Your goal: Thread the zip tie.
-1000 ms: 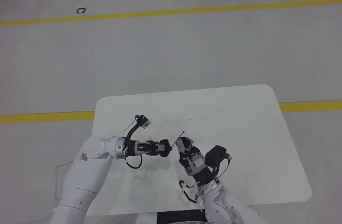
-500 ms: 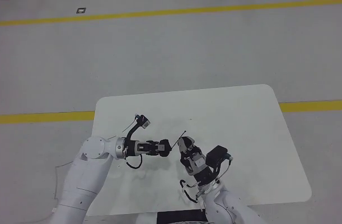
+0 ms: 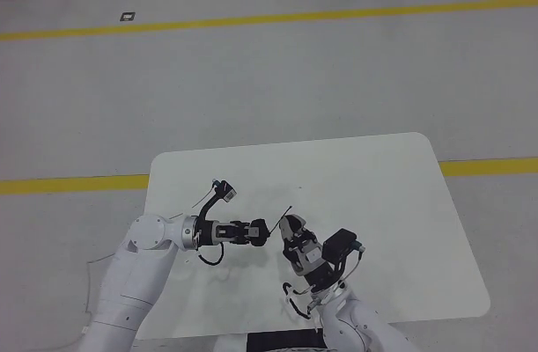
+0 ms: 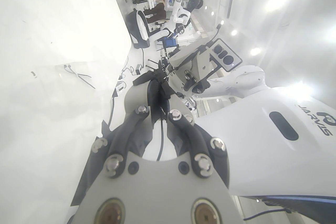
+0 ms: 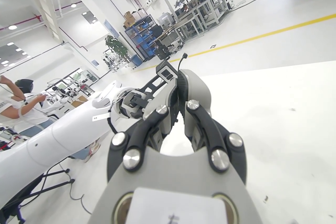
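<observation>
The zip tie (image 3: 283,215) is a thin black strap held above the white table (image 3: 383,194), between the two grippers. My left gripper (image 3: 261,231) comes in from the left and is shut on the strap; in the left wrist view the zip tie (image 4: 160,134) runs back between the closed fingers (image 4: 153,93). My right gripper (image 3: 285,231) comes up from the near edge and meets the left one tip to tip. It is shut on the zip tie (image 5: 180,63), whose small square head sticks out past the closed fingertips of the right gripper (image 5: 178,83).
The table's far half and right side (image 3: 401,238) lie bare apart from a tiny dark speck (image 3: 297,186). Its near edge runs close behind the right arm. A yellow floor line (image 3: 66,184) passes beyond the table's left edge.
</observation>
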Robot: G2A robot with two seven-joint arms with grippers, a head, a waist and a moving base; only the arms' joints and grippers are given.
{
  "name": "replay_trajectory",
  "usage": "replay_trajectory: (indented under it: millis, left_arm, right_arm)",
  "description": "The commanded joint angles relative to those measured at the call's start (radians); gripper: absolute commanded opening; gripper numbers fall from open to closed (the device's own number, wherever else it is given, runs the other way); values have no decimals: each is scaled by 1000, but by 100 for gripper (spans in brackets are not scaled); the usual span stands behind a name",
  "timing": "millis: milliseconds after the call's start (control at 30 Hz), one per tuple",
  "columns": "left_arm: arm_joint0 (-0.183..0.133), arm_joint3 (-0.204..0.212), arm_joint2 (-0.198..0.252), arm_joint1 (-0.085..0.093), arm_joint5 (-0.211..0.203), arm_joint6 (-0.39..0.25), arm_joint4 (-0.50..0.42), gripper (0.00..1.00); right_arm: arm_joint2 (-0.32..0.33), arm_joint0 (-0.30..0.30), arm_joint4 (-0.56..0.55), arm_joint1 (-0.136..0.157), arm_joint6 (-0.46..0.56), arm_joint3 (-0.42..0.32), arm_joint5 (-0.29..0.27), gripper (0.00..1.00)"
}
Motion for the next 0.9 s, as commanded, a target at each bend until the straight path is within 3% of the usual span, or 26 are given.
replay_trajectory:
  millis: [0,867]
  left_arm:
    - [0,0,0,0,0,0,0,0]
    - [0,0,0,0,0,0,0,0]
  right_arm:
    - [0,-1,-3,0,2,0,1,0]
    - [-3,-7,-12,-1,40,4,-22,0]
